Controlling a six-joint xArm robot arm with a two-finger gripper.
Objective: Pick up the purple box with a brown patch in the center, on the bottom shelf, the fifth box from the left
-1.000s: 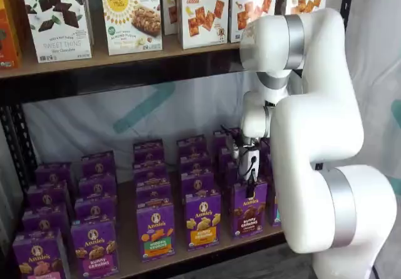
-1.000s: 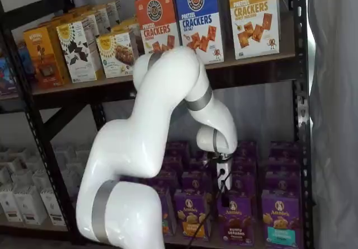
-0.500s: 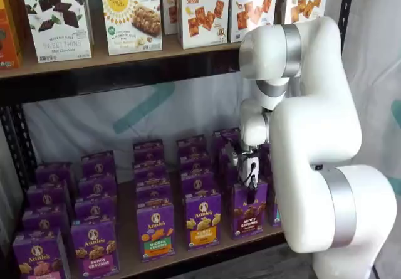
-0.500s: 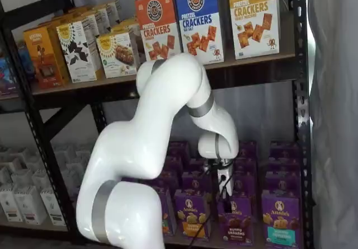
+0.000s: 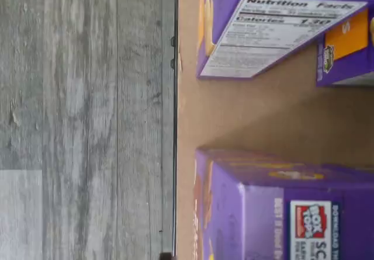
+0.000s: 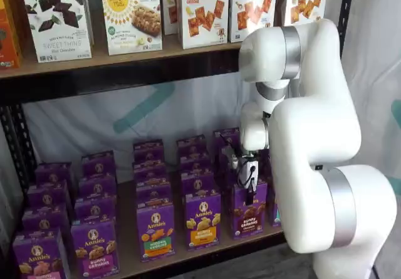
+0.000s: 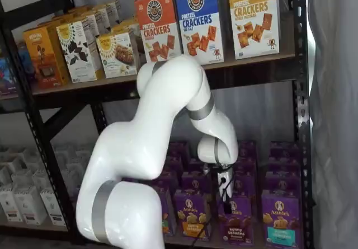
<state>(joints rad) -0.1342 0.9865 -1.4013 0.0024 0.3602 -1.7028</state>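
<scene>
Gripper (image 6: 249, 194) seen hanging below white arm (image 6: 313, 135), directly over purple box (image 6: 248, 218); finger spacing cannot be told, no gap visible in either shelf view. Purple box stood upright at front edge of bottom shelf (image 6: 128, 254), just right of orange-banded carton (image 6: 202, 227). Purple carton tops and nutrition panel (image 5: 274, 35) shown in wrist view.
</scene>
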